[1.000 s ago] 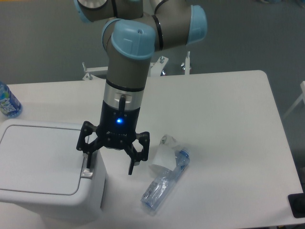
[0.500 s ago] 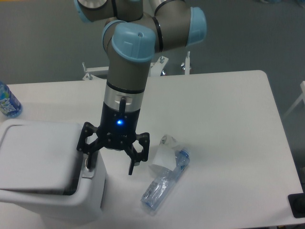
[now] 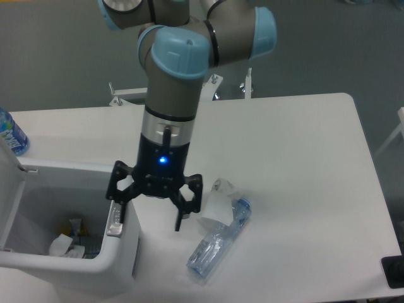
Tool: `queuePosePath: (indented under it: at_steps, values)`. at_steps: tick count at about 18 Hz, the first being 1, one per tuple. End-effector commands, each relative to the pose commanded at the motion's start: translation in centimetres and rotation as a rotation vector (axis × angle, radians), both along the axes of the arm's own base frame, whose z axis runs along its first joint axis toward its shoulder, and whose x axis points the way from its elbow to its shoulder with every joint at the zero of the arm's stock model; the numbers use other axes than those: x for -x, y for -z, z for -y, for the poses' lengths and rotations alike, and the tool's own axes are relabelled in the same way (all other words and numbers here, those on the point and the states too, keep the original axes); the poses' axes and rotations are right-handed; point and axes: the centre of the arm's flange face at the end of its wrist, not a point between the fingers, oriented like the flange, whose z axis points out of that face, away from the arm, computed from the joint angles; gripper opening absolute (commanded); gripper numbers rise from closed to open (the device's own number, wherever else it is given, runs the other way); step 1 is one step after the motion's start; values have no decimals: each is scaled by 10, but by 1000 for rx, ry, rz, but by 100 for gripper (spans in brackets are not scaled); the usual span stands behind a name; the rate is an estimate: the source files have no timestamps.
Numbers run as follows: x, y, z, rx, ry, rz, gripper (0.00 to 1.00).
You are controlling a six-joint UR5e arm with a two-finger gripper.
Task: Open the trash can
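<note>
The white trash can (image 3: 121, 255) stands at the table's front left with its lid (image 3: 10, 189) swung up on the left side. The inside shows, holding crumpled paper scraps (image 3: 63, 243). On the bin's right rim is the small grey latch (image 3: 115, 220). My gripper (image 3: 149, 216) hangs over that rim, pointing down, open, with nothing between its fingers. Its left finger stands just above the latch. The right finger (image 3: 179, 222) hangs beyond the bin's right wall over the table.
A crushed clear plastic bottle (image 3: 218, 243) and a crumpled white wrapper (image 3: 217, 203) lie right of the gripper. A blue-labelled bottle (image 3: 9, 135) stands at the far left. A black object (image 3: 394, 271) sits at the table's front right corner.
The lid went from flat and shut, through slightly raised, to fully swung up on the left. The gripper stayed nearly in place.
</note>
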Motion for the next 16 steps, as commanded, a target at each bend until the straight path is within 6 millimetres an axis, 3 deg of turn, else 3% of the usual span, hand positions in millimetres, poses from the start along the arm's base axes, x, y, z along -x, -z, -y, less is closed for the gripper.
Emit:
queuePosePath:
  at_steps: [6, 12, 14, 16]
  values:
    - [107, 54, 55, 99, 24, -83, 100]
    - [184, 109, 111, 288, 123, -215, 100]
    - [204, 129, 126, 319, 180, -232, 100]
    - [219, 136, 144, 355, 237, -267, 100]
